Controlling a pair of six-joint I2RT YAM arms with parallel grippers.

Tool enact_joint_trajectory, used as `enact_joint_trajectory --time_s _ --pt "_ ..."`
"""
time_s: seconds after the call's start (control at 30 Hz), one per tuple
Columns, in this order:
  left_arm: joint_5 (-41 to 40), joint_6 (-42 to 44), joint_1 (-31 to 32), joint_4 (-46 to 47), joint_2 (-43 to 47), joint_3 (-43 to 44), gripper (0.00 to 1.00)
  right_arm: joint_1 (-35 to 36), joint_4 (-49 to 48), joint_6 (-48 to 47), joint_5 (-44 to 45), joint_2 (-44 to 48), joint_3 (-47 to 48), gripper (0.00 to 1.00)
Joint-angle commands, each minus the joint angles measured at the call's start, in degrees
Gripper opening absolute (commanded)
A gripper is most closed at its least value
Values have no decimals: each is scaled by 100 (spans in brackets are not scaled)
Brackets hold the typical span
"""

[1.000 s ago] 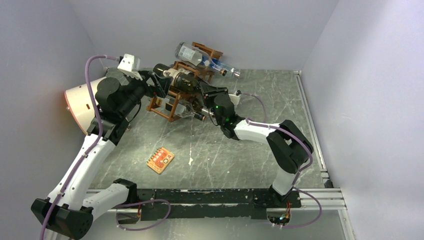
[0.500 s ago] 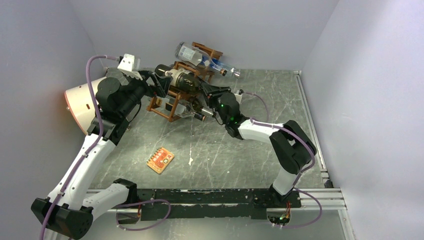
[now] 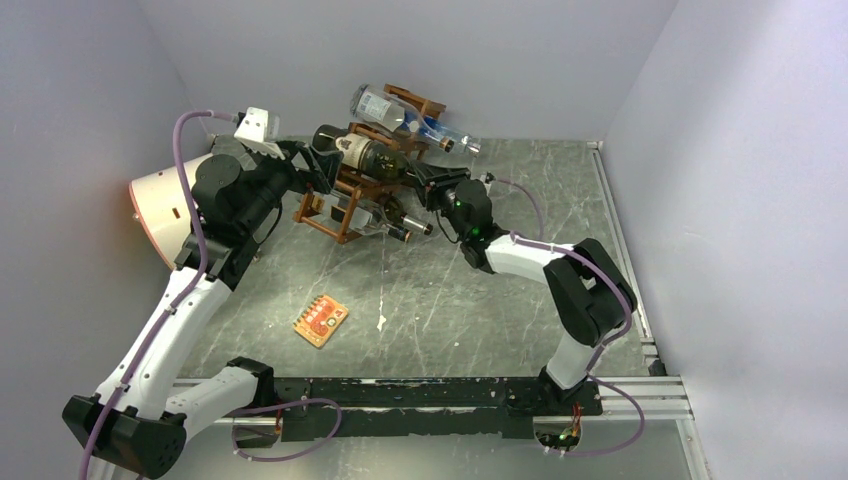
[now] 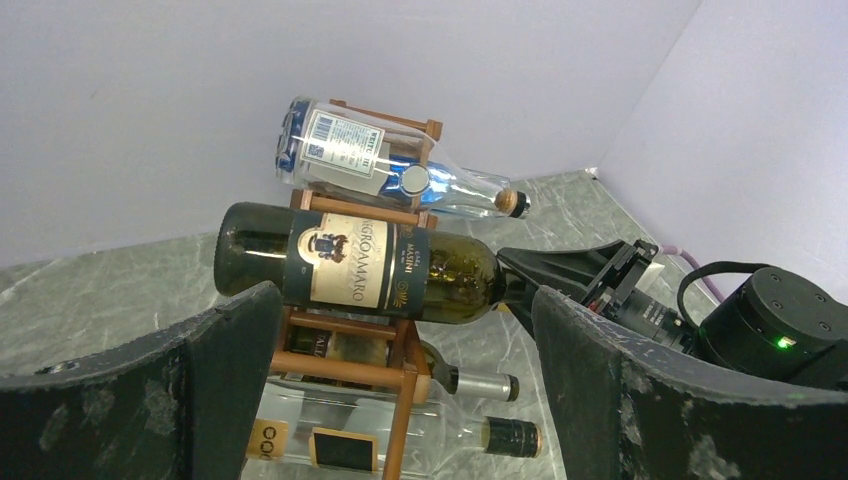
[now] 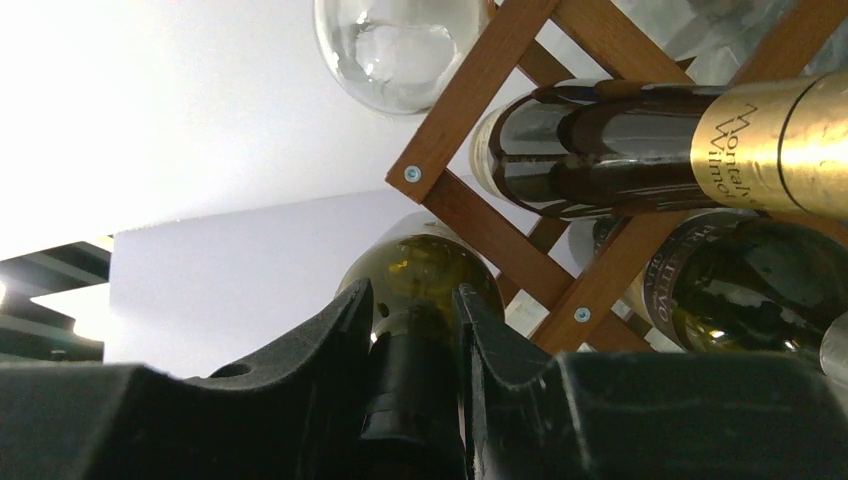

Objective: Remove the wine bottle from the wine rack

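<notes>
A dark green wine bottle (image 3: 365,155) with a navy and cream label lies nearly level across the middle step of the reddish-brown wine rack (image 3: 335,215). My right gripper (image 3: 428,180) is shut on the bottle's neck; the right wrist view shows both fingers (image 5: 340,330) pressed on the dark capsule below the green shoulder (image 5: 420,270). My left gripper (image 3: 318,168) is open at the rack's left side. In the left wrist view its gap (image 4: 405,298) frames the bottle (image 4: 360,265) and rack (image 4: 400,370), touching neither.
A clear bottle with a blue base (image 3: 400,110) lies on the rack's top step. Two more bottles (image 4: 480,383) lie in the lower cells. A cream drum (image 3: 165,210) stands at the left wall. An orange packet (image 3: 320,319) lies on the grey tabletop.
My right gripper has drawn back to the right and slightly up, and the green bottle's neck has gone with it. The left arm has barely moved.
</notes>
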State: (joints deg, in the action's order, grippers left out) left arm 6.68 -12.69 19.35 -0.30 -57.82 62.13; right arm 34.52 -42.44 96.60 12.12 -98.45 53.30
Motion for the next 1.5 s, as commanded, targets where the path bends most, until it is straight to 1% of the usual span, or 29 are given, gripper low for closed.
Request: enact_joint_trajectory --time_s 0.0,0.23,0.47,0.57,0.6,0.67,0.9,1.0,1.2,1.37,1.47 --pt "-100 78 42 134 -7 -42 98 -126 -1197 576 -247 438 35 0" --pt "-238 108 40 174 93 -93 98 -364 -1441 771 -524 610 -47 0" --pt "-412 117 42 206 207 -149 98 -601 -1398 1121 -846 906 -51 0" --pt "-520 137 42 240 260 -191 98 -917 -1284 1190 -922 1106 -88 0" --pt "-559 153 42 245 273 -199 100 -1012 -1259 1201 -953 1182 -105 0" --pt "-638 169 42 241 287 -210 98 -1237 -1125 1251 -1025 1360 -169 0" --pt "-662 188 42 216 184 -206 98 -2332 -735 1494 -1308 2179 -705 0" --pt "-609 172 38 190 104 -184 99 -2960 -555 1586 -1514 2593 -996 0" --pt "-538 154 51 161 17 -149 98 -4333 118 1605 -2206 3438 -1486 0" --pt "-530 152 53 171 -32 -158 98 -5210 334 1603 -2812 3712 -1903 0" --pt "-540 161 60 161 -53 -157 98 -5674 630 1359 -3125 3832 -2080 0"
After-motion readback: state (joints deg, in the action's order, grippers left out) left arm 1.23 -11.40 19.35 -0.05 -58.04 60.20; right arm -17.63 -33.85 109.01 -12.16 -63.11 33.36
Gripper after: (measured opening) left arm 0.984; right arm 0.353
